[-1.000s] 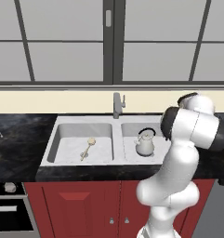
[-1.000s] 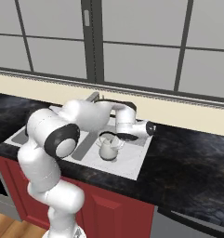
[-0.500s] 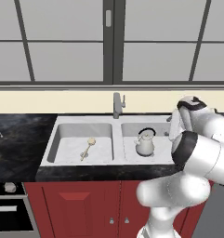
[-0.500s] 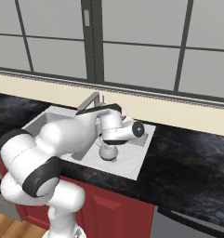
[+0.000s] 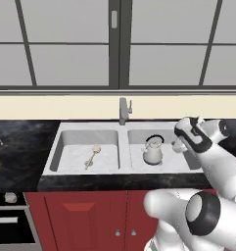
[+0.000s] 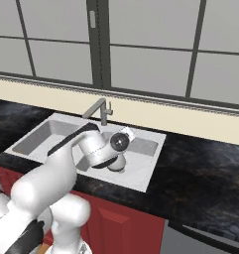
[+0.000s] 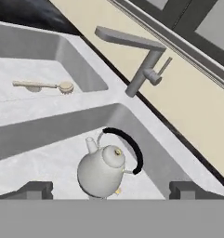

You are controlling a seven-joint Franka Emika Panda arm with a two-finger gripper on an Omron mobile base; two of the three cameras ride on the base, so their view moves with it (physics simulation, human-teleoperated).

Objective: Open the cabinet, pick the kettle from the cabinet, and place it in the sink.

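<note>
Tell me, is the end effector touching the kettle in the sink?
Apart. In the hand view the end effector stands open, each fingertip well clear of the kettle sitting upright in the sink.

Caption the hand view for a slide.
Open gripper above the kettle standing in the sink basin, faucet behind.

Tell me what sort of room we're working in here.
A kitchen, rendered in simulation: a double-basin sink with a faucet set in a dark stone counter, red base cupboards below, and a kettle standing in the right basin.
</note>
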